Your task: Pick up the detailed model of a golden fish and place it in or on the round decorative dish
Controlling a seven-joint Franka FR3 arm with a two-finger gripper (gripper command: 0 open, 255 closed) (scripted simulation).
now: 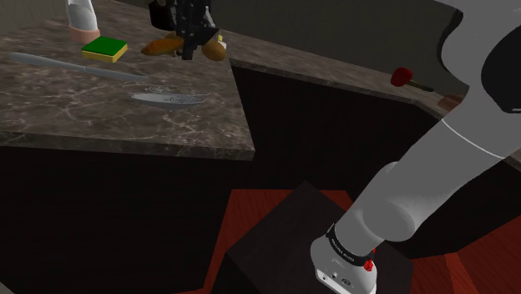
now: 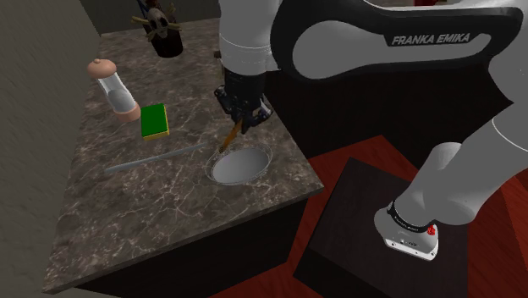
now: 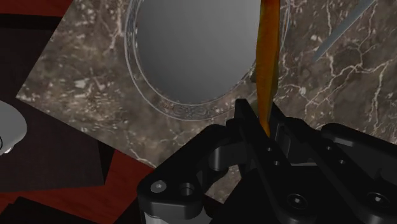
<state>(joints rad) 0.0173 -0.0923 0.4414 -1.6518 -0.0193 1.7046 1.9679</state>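
Pinching the fish (image 3: 266, 57) by one end in the pincer (image 3: 263, 124), black fingers pressing on its thin orange flanks, letting the body stick out sideways, roughly level. Holding it seemingly clear of the table (image 3: 83, 83), at the dish (image 3: 191, 44) rim rather than over the grey middle, so probably needing a small shift inward before letting go. Hovering, judging by the second exterior view, well above the raised rim, with plenty of room to spare. Staying well apart from the sponge (image 2: 154, 121) and the knife (image 2: 156, 158), both lying beyond the dish and out of the way. Judging the carry as nearly over, release not yet done. Risking a tumble off the marble if opening too early, given the dish sitting near the table edge.
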